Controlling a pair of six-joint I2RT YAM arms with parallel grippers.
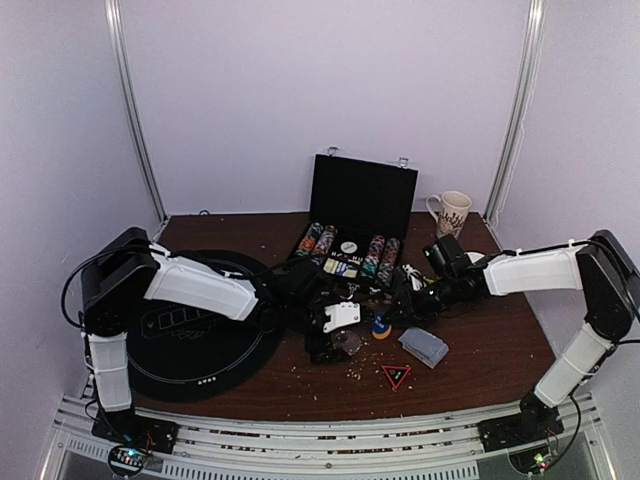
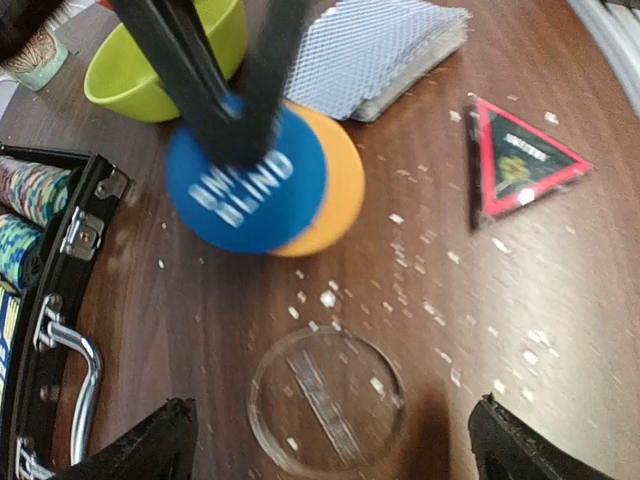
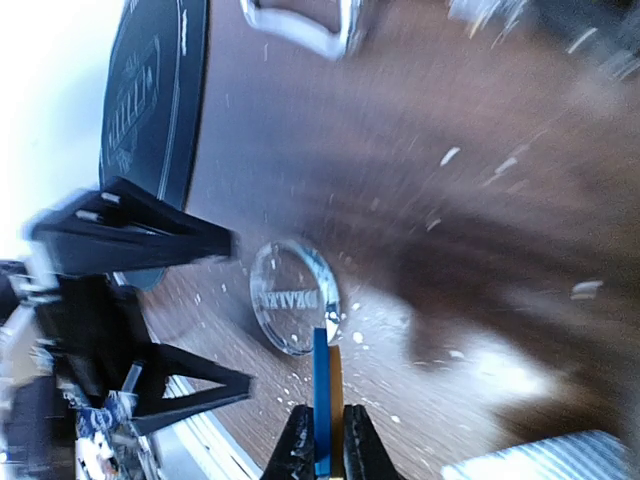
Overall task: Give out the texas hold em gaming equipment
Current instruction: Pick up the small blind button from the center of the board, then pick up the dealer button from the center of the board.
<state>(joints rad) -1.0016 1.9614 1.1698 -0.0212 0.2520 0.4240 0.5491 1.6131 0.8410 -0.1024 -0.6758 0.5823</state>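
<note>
At the far left a round black mat (image 1: 190,330) lies on the dark wood tabletop (image 1: 470,370). The left arm reaches across it, and the left claw (image 2: 335,435) is spread wide and holds nothing. Its two black fingertips (image 2: 150,445) stand either side of a clear disc (image 2: 325,400). This disc lies flat on the wood among pale crumbs. It is see-through with a raised rim, and the band of lettering across its middle looks like DEALER in the right wrist view.

Just right of it, the right claw (image 3: 322,450) is pressed together on two discs held face to face, edge upward. The blue disc (image 2: 245,180) carries white lettering ending in BLIND, with the word above it blurred. The orange disc (image 2: 335,195) sits behind it, offset to one side. Whether the pair touches the wood I cannot tell.

Further right lies the deck of cards (image 1: 423,347), a squared stack with a grey-blue cross-hatched back. A yellow-green bowl (image 2: 165,70) is beside it. Nearer the front edge lies a red-bordered black triangle (image 1: 396,376).

At the back, the open black case (image 1: 362,195) holds rows of multicoloured chips (image 1: 318,240) on edge. A patterned mug (image 1: 452,212) stands to its right.
</note>
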